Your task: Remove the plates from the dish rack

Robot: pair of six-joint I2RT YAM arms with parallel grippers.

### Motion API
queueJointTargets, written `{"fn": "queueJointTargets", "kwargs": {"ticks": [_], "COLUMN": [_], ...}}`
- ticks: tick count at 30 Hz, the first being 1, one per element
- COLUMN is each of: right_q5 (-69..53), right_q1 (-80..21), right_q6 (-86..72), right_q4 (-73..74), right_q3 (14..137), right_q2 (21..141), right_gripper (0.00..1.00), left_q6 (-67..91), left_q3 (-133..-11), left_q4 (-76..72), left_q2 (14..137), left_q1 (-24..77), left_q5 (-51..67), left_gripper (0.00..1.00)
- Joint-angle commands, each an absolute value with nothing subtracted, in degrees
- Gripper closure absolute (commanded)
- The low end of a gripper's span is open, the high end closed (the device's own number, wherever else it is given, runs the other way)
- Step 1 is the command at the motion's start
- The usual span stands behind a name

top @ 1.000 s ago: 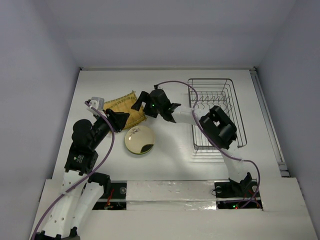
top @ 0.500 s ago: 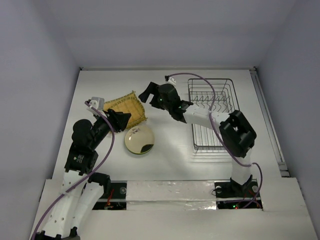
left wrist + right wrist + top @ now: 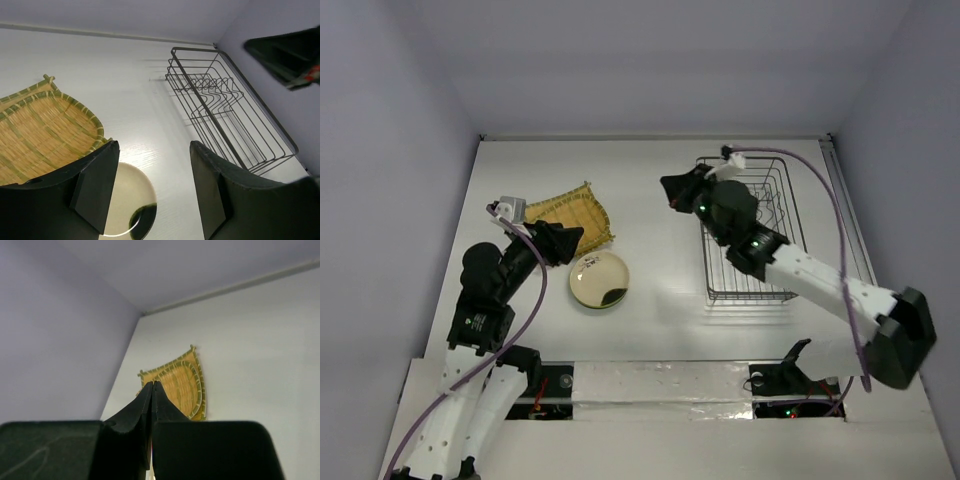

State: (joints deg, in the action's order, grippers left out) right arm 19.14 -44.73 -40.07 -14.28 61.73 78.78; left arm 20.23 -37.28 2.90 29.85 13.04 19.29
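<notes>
Two plates lie on the table left of the dish rack (image 3: 720,275): a square yellow woven one (image 3: 570,215) and a round cream one with a dark patch (image 3: 599,279). No plate shows in the rack. My left gripper (image 3: 574,239) hovers open between the two plates. In the left wrist view its fingers (image 3: 95,185) frame the cream plate's (image 3: 127,200) edge, with the yellow plate (image 3: 40,130) to the left and the rack (image 3: 204,100) beyond. My right gripper (image 3: 670,186) is shut on nothing at the rack's far left corner. Its tips (image 3: 152,386) point at the yellow plate (image 3: 186,385).
White walls close in the table on the left, back and right. A rail (image 3: 850,240) runs along the right edge beside the rack. My right arm (image 3: 820,285) stretches over the rack's near half. A purple cable (image 3: 820,190) loops above it.
My right gripper has left the yellow plate, shut, and swung right to the rack's corner. My left gripper has stayed open in place.
</notes>
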Motion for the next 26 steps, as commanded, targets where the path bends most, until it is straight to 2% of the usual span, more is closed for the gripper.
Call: {"fn": "queueJointTargets", "kwargs": {"ticks": [1,4,8,9,11,19,26], "right_q5": [27.5,32.7,40.5,41.9,45.5,49.9,47.1], "right_q1": [-45.3,-45.3,-45.3,-45.3,-45.3,-45.3,-45.3], "right_q6": [-33.7,-29.9,-26.5,-26.1,-25.1,-22.9,-21.9], "right_q4": [-17.1,-14.7,-10.4,-9.7,-7.2,-2.5,-1.3], "right_q3": [56.2,51.0,46.7,45.2,44.0,40.0,40.3], "right_q2": [64.8,55.8,40.1,37.7,33.6,20.8,21.0], "right_gripper": [1.00,1.00,0.63,0.43,0.30,0.28,0.28], "left_q6": [19.9,19.7,19.5,19.5,19.4,19.2,19.8], "left_q3": [-39.3,-39.2,-38.9,-38.9,-38.9,-38.8,-38.7], "left_q4": [0.4,0.4,-1.0,-1.1,-1.1,-1.7,-2.5], "left_q2": [28.4,28.0,27.6,27.7,27.7,28.6,29.8], "left_q1": [13.1,13.1,13.1,13.1,13.1,12.6,12.6], "left_q5": [18.6,17.6,17.3,17.1,16.9,16.2,16.7], "left_gripper": [0.44,0.43,0.42,0.42,0.42,0.42,0.40]}}
